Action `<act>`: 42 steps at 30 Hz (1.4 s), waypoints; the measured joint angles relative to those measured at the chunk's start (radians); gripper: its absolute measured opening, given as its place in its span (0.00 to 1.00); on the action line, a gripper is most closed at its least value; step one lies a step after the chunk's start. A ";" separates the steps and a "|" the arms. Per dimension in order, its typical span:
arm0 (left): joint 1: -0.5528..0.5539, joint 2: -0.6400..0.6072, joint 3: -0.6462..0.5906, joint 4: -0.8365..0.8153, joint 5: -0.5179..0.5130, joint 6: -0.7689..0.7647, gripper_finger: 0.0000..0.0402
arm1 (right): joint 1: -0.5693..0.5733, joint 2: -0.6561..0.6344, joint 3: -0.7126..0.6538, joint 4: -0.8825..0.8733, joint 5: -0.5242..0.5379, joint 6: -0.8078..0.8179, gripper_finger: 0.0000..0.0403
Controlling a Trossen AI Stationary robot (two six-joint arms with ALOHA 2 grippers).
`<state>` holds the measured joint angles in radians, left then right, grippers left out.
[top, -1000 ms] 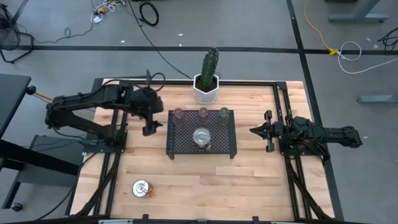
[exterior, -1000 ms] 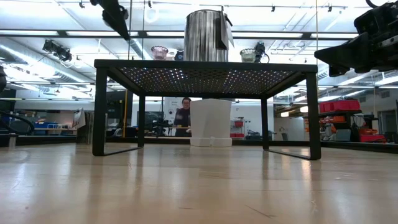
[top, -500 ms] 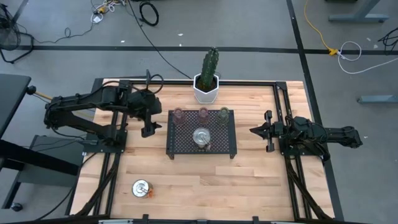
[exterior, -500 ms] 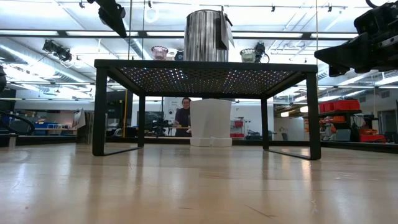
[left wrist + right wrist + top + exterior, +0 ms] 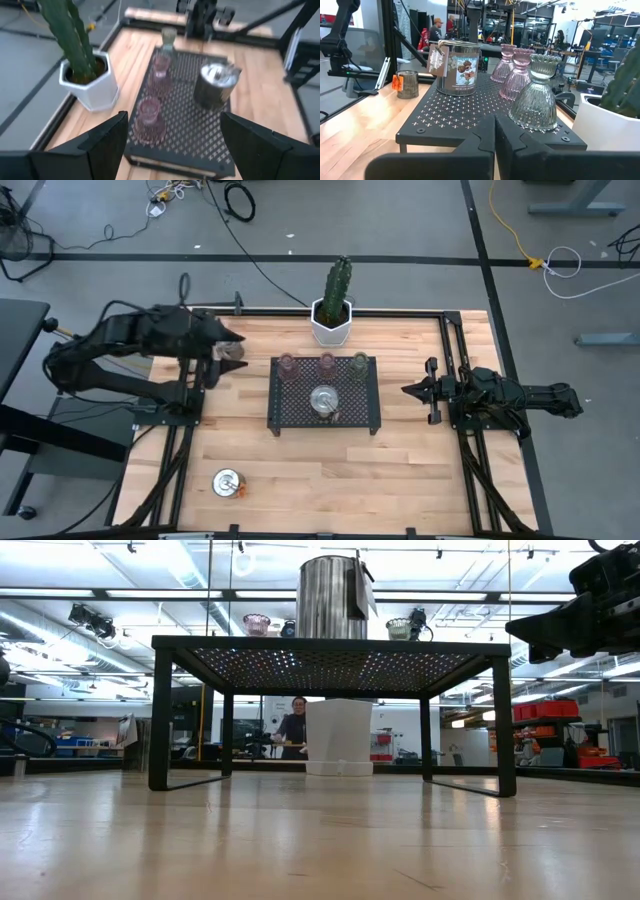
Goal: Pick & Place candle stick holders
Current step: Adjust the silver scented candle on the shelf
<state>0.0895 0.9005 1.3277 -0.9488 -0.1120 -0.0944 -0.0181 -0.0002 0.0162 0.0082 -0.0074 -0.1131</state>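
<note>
Illegible tag on silver holder (image 5: 459,67)

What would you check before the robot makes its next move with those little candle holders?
1. Left gripper open and empty: ok, its fingers stand wide apart with nothing between them.
2. Right gripper out of the way: ok, shut, waiting to the right of the tray.
3. Three glass cups upright in a row on the tray: ok.
4. Silver holder upright on the tray: ok.
5. Another silver holder waiting on the table: ok, it stands apart near the front left.
6. Third silver holder located: cannot tell, something shiny sits by the left gripper but is not clear.
</note>
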 joint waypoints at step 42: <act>0.000 -0.057 0.000 0.056 -0.131 0.023 0.79 | -0.001 0.000 0.001 0.404 0.225 0.404 0.00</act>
<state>0.0895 0.8436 1.3277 -0.8925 -0.2432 -0.0718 -0.0188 -0.0002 0.0174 0.4119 0.2175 0.2907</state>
